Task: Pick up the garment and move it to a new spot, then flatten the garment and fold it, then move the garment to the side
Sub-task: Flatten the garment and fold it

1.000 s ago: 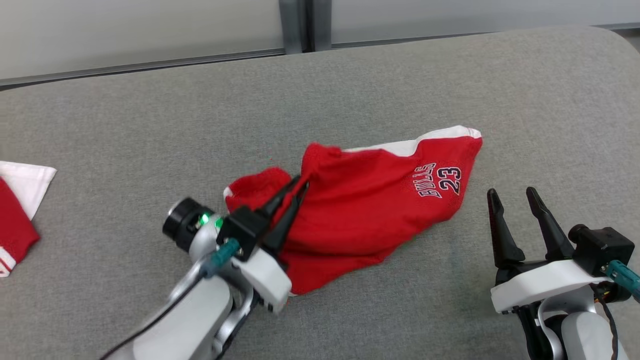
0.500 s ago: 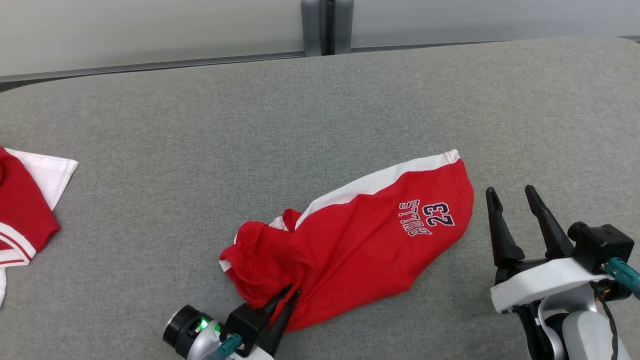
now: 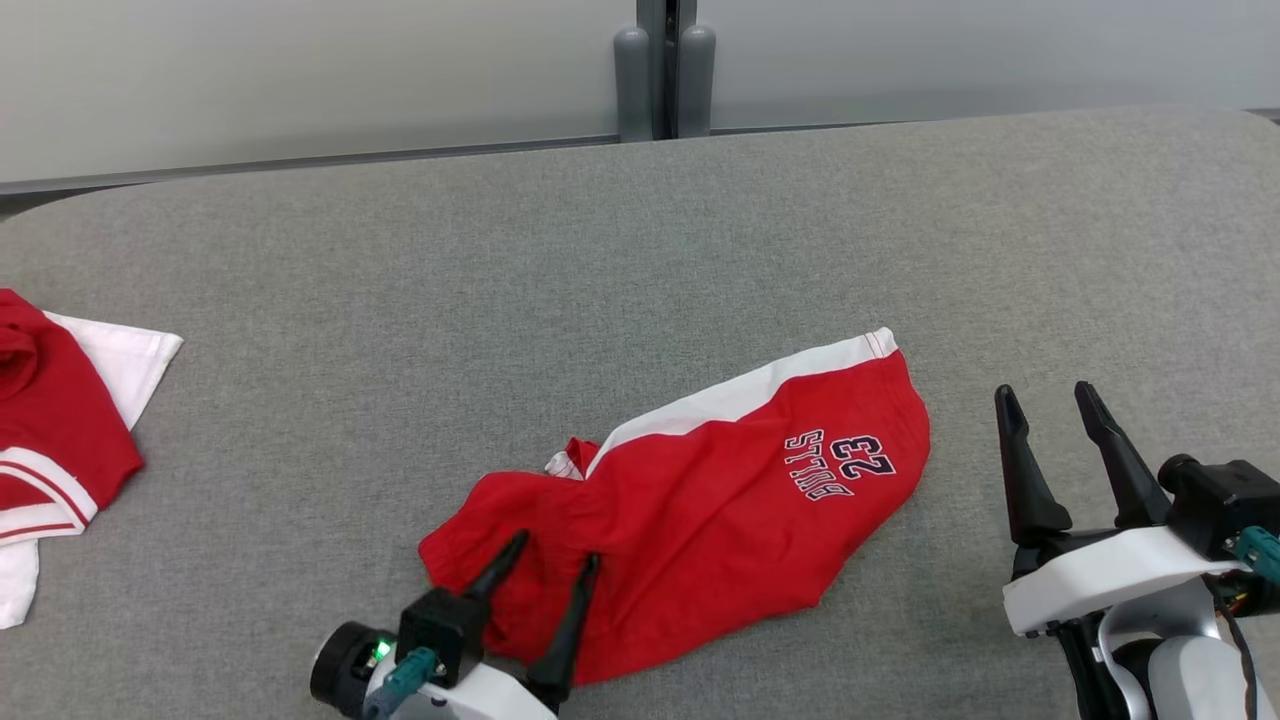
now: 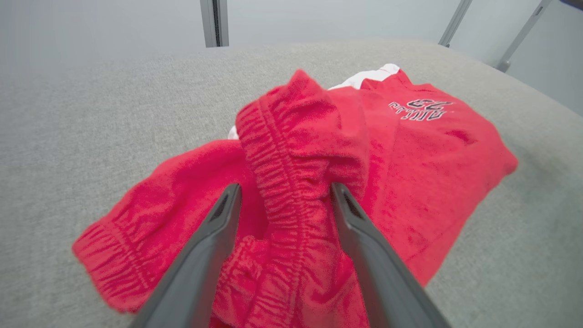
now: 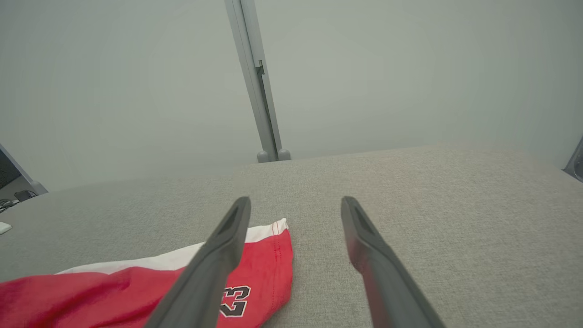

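Viewed from the head camera, the red shorts are lying crumpled on the grey padded surface, toward its near edge. Their white side stripe is facing the far side, and the "23" print is sitting near their right end. The left gripper is hovering over the bunched left end of the shorts, fingers standing apart and clamping nothing. The right gripper is sitting just beside the right end of the shorts, jaws likewise spread and empty, clear of the cloth. A second red-and-white garment is resting at the left edge, well apart.

Left wrist view: the left gripper is straddling a raised ridge of gathered waistband — whether the fingers are touching the fabric cannot be told.

Right wrist view: the right gripper is pointing over bare grey surface. The numbered hem of the shorts is lying under the finger on that view's left. A grey post is rising beyond the surface's far edge.
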